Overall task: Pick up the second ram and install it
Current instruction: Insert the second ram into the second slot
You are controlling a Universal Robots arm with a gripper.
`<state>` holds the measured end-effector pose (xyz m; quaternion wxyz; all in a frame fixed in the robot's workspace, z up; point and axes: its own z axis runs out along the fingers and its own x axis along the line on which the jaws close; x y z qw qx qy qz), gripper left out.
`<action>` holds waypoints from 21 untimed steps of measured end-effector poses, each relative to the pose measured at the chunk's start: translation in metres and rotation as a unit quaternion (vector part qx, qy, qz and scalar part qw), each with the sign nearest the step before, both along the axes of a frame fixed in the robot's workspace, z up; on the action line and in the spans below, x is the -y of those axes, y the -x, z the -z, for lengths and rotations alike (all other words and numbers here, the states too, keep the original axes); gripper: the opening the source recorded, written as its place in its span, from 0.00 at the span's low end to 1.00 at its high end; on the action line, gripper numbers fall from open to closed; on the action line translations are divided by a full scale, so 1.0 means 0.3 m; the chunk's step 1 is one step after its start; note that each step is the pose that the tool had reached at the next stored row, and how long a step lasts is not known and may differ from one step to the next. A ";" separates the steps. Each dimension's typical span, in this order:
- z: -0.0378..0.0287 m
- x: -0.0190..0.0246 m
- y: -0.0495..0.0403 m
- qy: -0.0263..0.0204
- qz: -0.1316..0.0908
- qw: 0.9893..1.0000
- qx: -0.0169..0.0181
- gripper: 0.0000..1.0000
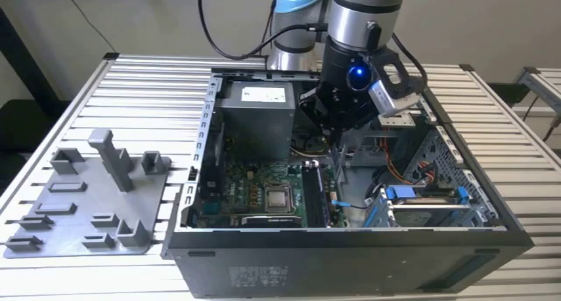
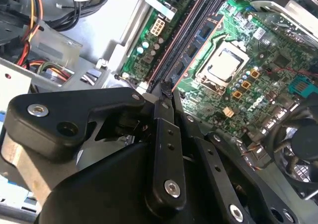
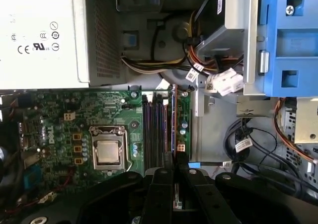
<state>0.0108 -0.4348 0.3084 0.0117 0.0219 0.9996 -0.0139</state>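
My gripper (image 1: 337, 140) is down inside the open computer case (image 1: 351, 238), over the green motherboard (image 1: 254, 189). In both wrist views its fingertips (image 3: 174, 162) (image 2: 166, 92) are pressed together on a thin dark strip with a reddish edge, the second ram (image 3: 174, 119) (image 2: 191, 40), seen edge-on. The stick runs along the long black sockets (image 3: 154, 129), at their outer side. I cannot tell whether it touches a socket. The motherboard (image 3: 59, 114) (image 2: 258, 50) spreads around the silver processor socket (image 3: 108, 152).
The grey power supply (image 1: 254, 114) (image 3: 39, 35) stands to the left of the gripper. A blue drive cage (image 1: 421, 199) (image 3: 290, 40) and loose cable bundles (image 3: 159, 65) flank it. A grey plastic tray (image 1: 88, 202) with upright blocks lies on the slatted table at the exterior view's left.
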 end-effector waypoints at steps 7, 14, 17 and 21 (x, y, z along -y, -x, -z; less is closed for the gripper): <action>0.025 0.000 0.000 0.003 -0.001 1.000 0.006 0.14; 0.044 0.007 0.003 0.013 -0.001 1.000 0.003 0.14; 0.046 0.014 0.005 0.022 -0.001 1.000 0.000 0.14; 0.050 0.025 0.011 0.029 -0.001 1.000 -0.004 0.14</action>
